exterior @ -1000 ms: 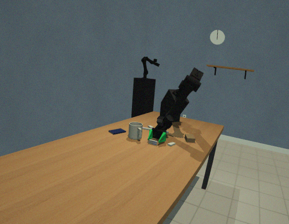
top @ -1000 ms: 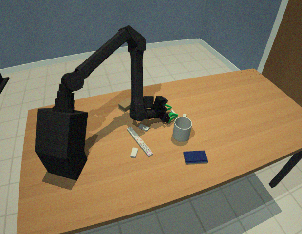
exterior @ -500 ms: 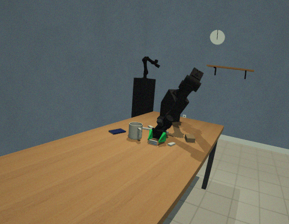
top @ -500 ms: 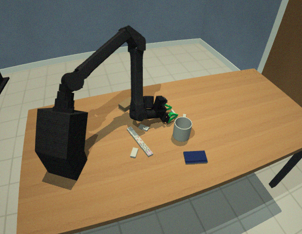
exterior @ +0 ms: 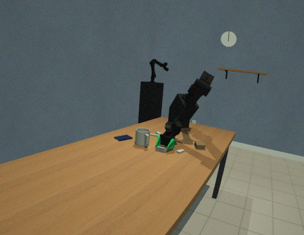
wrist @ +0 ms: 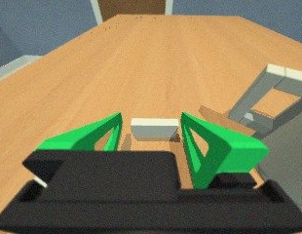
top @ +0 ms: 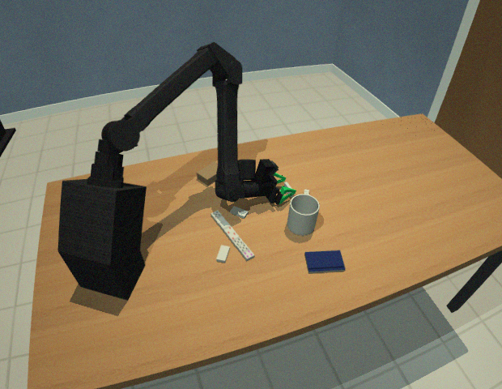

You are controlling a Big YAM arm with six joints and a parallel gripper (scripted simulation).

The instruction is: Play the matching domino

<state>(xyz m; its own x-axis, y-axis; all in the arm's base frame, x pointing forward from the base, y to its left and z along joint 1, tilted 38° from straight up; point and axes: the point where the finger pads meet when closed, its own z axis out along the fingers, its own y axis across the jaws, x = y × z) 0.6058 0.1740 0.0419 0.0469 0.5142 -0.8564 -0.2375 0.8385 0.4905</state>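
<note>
The line of face-up dominoes (top: 232,235) (exterior: 154,134) runs diagonally on the table. My gripper (top: 287,185) (exterior: 164,147) (wrist: 151,116) is open, beyond the line near the mug. A pale domino (top: 287,185) (exterior: 161,149) (wrist: 154,131) stands on a long edge between the green fingertips, with a gap on each side in the wrist view; whether it leans is unclear. A face-down domino (top: 223,254) (exterior: 158,132) lies beside the line's near end. Another domino (top: 239,211) lies in shadow near the far end. One more (exterior: 180,151) (wrist: 40,181) lies beside my gripper, hidden in the top view.
A grey mug (top: 302,220) (exterior: 141,137) (wrist: 292,146) stands close beside my gripper, its handle toward the fingers' side. A dark blue book (top: 325,261) (exterior: 123,137) lies on the near side. A brown block (top: 206,174) (exterior: 199,145) lies behind the arm.
</note>
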